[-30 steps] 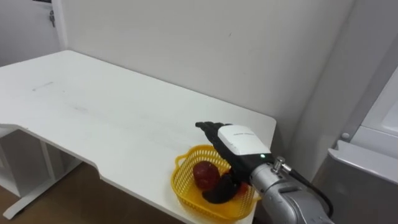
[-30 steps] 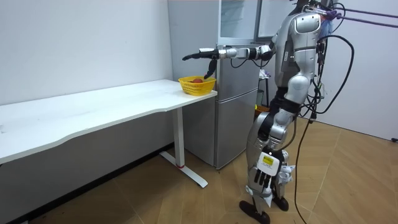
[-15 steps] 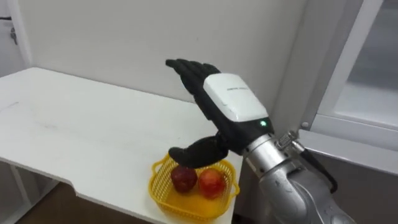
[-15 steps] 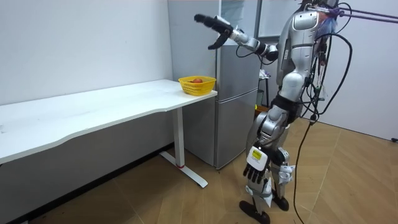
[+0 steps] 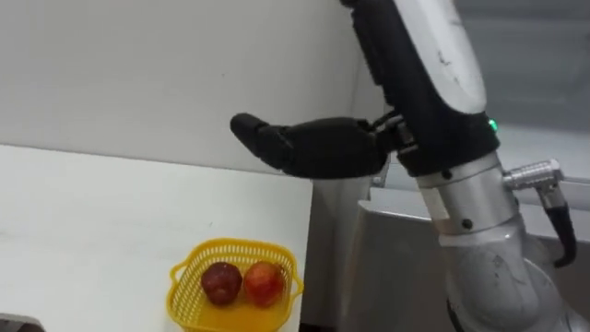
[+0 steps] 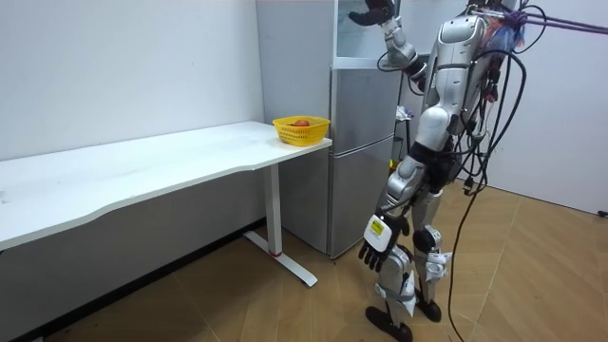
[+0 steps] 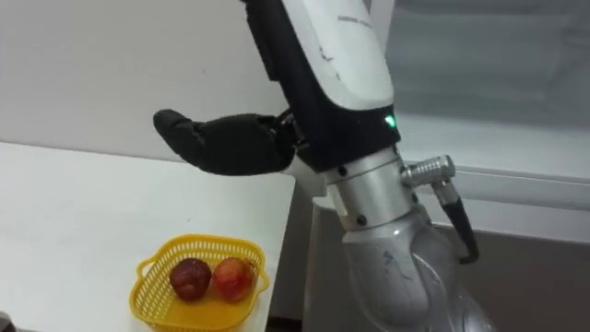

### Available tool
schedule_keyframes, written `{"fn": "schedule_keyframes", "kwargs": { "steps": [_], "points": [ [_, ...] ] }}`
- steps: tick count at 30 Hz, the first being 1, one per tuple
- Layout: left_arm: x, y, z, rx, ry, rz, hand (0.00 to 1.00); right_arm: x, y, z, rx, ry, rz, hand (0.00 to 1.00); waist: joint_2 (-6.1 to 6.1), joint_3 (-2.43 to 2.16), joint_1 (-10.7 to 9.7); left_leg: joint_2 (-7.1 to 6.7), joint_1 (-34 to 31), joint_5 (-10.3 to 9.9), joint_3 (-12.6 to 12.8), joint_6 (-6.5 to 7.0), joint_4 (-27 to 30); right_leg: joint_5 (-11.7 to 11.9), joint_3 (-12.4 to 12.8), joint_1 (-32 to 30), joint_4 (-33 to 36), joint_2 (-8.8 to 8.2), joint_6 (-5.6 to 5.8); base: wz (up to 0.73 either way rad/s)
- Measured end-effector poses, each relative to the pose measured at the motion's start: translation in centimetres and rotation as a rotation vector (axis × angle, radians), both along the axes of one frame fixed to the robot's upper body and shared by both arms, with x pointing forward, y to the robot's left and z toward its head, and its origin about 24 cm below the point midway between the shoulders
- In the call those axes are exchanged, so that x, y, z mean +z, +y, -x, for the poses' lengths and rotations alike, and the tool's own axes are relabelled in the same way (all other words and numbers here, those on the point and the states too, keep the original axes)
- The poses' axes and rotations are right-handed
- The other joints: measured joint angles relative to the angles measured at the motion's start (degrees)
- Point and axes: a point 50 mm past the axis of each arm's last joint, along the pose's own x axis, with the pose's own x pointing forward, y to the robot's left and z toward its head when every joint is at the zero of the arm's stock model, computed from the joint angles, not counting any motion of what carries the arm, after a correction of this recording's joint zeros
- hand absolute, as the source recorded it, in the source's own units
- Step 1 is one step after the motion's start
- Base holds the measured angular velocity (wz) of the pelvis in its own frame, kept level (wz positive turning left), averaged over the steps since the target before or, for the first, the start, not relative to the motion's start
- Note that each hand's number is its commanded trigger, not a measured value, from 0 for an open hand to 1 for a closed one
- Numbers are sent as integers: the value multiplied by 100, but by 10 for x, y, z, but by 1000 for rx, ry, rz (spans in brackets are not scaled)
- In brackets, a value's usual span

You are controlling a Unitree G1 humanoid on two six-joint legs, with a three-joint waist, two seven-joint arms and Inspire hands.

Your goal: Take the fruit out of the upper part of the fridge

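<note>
We are logging the right hand (image 5: 433,83) raised, fingers straight, thumb out, holding nothing. The upper fridge (image 6: 359,43) is lying just beyond it, far and right. We cannot tell its contents. The left hand (image 6: 377,249) is hanging relaxed, well apart, so the right is nearer.

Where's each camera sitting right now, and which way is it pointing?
Left eye view: on the robot's head, looking down past the raised right hand at the yellow basket on the white table; the right forearm shows.
Right eye view: beside it on the head, same scene from slightly aside; same hand and forearm.
Room view: standing off in the room, seeing the robot, all but its head, before the fridge, left hand hanging.
Shared: all three show the yellow basket and the raised right hand.
</note>
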Motion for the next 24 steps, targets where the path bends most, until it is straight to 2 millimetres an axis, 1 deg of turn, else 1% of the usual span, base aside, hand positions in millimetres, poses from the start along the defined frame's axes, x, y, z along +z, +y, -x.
{"fn": "schedule_keyframes", "kwargs": {
  "steps": [3,5,7,9,11,12,14,15,17,19,21,22,23,24],
  "points": [
    [0,0,2,25,-6,3,0,-5,-13,4,-22,-6,-60,0,4,-6,-90,-1,34,-2,4,2,0,-1,10,20,0,-1,2,0],
    [0,0,6,46,-2,4,0,-10,-28,3,-56,19,-113,0,9,-8,-159,5,72,-1,39,2,-16,-1,28,-7,5,-3,2,-8],
    [-1,-1,9,56,2,7,0,-15,-40,3,-71,51,-159,0,29,-23,-172,11,102,-2,94,3,-64,-1,87,-13,8,-3,3,-16],
    [-1,-1,12,71,2,7,0,-18,-50,7,-83,62,-203,0,27,-34,-266,13,99,-1,115,2,-78,-1,100,-32,-2,0,3,-7],
    [-1,2,22,108,11,0,0,-20,-64,13,-107,59,-262,0,9,-62,-417,26,120,2,185,-2,-80,-2,102,-24,-57,11,3,0],
    [-1,2,27,115,20,-5,0,-21,-68,14,-111,59,-282,0,10,-66,-451,27,137,1,188,-2,-86,-1,102,-3,-97,15,3,-5],
    [-1,2,43,130,52,-15,0,-25,-82,22,-158,43,-318,0,17,-78,-575,38,207,-6,242,-4,-104,0,121,49,-125,20,5,-8],
    [-1,2,46,138,54,-15,0,-26,-85,25,-166,36,-325,0,21,-77,-624,42,206,-8,253,-5,-109,2,126,47,-163,25,5,-8],
    [-1,2,53,167,54,-13,0,-28,-97,35,-192,15,-360,0,61,-82,-711,74,204,-20,321,-22,-133,26,211,32,-208,65,-2,-13],
    [-1,1,57,170,57,-11,0,-31,-103,41,-213,6,-379,0,105,-94,-783,89,204,-36,351,-35,-133,24,241,15,-226,78,-4,-13],
    [-2,-2,56,172,52,-14,0,-34,-109,46,-228,0,-407,0,141,-104,-844,97,214,-39,384,-39,-151,29,267,14,-257,89,-12,-9],
    [-2,-3,57,173,50,-14,0,-35,-113,47,-240,-1,-423,0,153,-108,-907,98,238,-38,398,-40,-176,31,281,21,-265,93,-15,-7],
    [-2,-3,56,175,46,-13,0,-37,-117,48,-257,1,-438,0,202,-99,-933,102,254,-41,406,-43,-184,30,307,29,-270,98,-15,-9],
    [-2,-3,55,174,43,-13,0,-38,-119,49,-268,1,-444,0,178,-99,-948,106,272,-45,423,-48,-192,30,335,32,-273,105,-15,-14]
  ]
}}
